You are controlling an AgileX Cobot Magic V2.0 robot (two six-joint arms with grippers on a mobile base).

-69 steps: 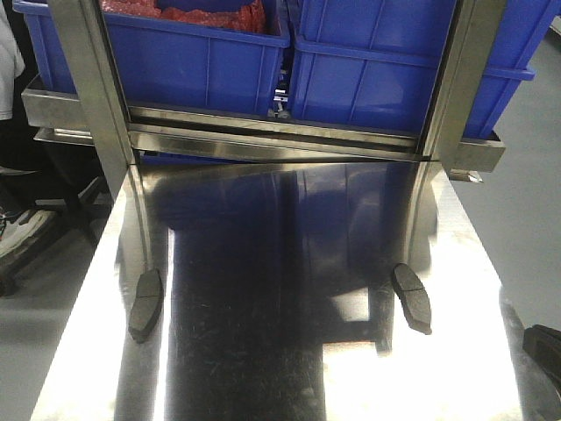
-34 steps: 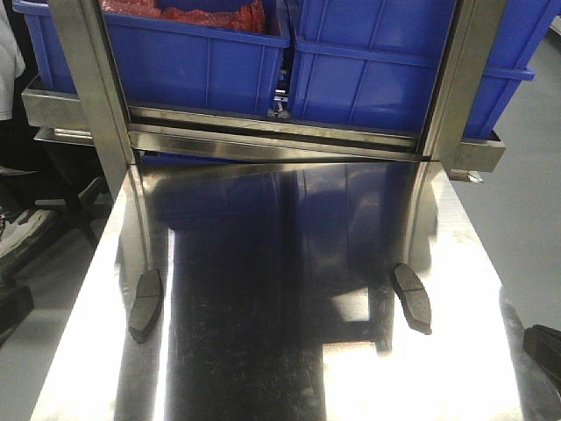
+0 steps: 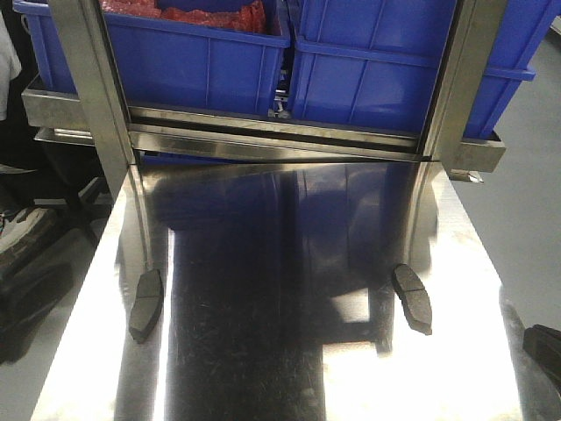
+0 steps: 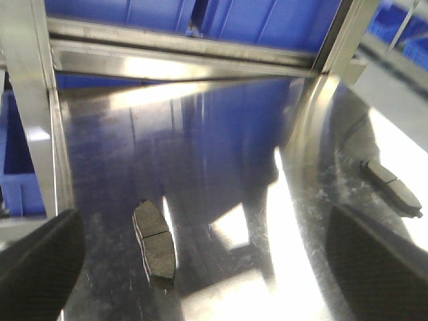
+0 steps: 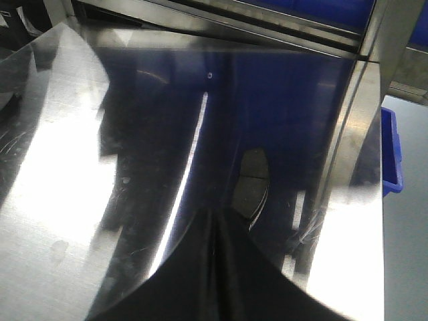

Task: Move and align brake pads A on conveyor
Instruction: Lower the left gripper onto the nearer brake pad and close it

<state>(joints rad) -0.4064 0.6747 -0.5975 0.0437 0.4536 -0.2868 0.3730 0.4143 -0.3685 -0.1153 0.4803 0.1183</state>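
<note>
Exterior front-facing view, item one: brake pads, two on show. The left-hand pad (image 3: 145,304) lies flat at eight o'clock on the steel table (image 3: 263,377). The right-hand pad (image 3: 412,298) lies flat at four o'clock, well apart from the first. Both are dark, with a groove across the middle, and both point roughly toward twelve. No other pads and no conveyor appear in any view.

Item two: left gripper (image 4: 200,224), jaws spread wide and empty. In its wrist view the left-hand pad (image 4: 154,239) sits at seven o'clock, nearer the left finger (image 4: 40,261).

Item three: right gripper (image 5: 216,217), fingers pressed together on nothing, the right-hand pad (image 5: 252,180) just beyond the tips at one o'clock.

Item four: blue bins (image 3: 202,61) on a shelf at twelve o'clock.

Step in hand, by my reading: the approach before a first pick, with nothing lifted yet. The next move likely calls for centring the spread jaws over the left-hand pad, lowering, and closing across its narrow width. The polished steel may let the pad slide.
</note>
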